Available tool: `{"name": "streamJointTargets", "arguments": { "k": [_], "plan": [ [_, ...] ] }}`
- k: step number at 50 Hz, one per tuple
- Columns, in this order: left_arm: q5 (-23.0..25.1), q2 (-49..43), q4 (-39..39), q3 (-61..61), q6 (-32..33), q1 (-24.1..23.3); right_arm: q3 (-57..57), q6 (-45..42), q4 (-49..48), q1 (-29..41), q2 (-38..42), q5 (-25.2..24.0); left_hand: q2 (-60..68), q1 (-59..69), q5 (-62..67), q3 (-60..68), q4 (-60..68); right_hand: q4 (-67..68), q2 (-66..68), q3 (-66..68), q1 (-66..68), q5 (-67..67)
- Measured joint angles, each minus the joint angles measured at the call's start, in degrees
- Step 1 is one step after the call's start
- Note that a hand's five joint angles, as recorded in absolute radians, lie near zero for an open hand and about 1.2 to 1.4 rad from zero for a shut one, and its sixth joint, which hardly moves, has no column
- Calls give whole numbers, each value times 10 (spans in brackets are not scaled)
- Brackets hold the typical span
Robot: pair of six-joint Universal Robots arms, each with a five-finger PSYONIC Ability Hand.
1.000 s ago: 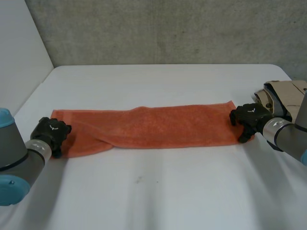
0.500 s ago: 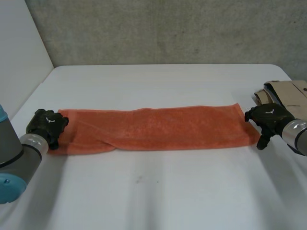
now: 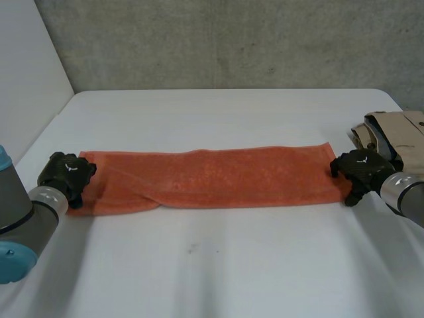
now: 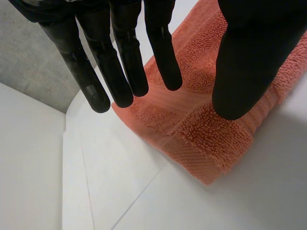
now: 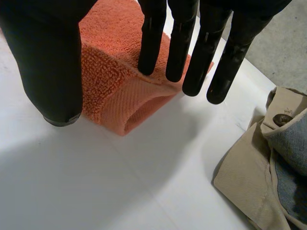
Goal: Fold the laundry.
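An orange towel (image 3: 218, 175), folded into a long strip, lies flat across the white table (image 3: 218, 271). My left hand (image 3: 65, 173) is at the strip's left end. In the left wrist view its straight fingers (image 4: 120, 62) and thumb hover spread over that end of the towel (image 4: 201, 120), gripping nothing. My right hand (image 3: 361, 169) is at the strip's right end. In the right wrist view its fingers (image 5: 182, 43) are straight above the towel's folded end (image 5: 115, 96), and its thumb (image 5: 48, 57) hangs just beside it.
A beige garment (image 3: 397, 132) lies bunched at the table's right edge, just behind my right hand. The right wrist view shows blue-grey cloth (image 5: 292, 143) tucked inside the beige garment (image 5: 249, 172). A pale wall runs along the table's left side.
The towel's right end now lies farther right and the strip is straighter. My right hand swung out to the right and came back to that end. My left hand rose slightly.
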Motion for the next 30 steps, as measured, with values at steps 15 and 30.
{"name": "streamJointTargets", "arguments": {
  "k": [15,30],
  "plan": [
    [0,0,0,0,0,3,13,0,-15,-3,-7,1,-11,-11,-11,-11,-11,312,306,308,228,307],
    [-1,15,-1,-6,0,3,141,-113,-9,-179,-158,-20,-43,-42,-43,-43,-41,312,306,308,228,307]
  ]
}}
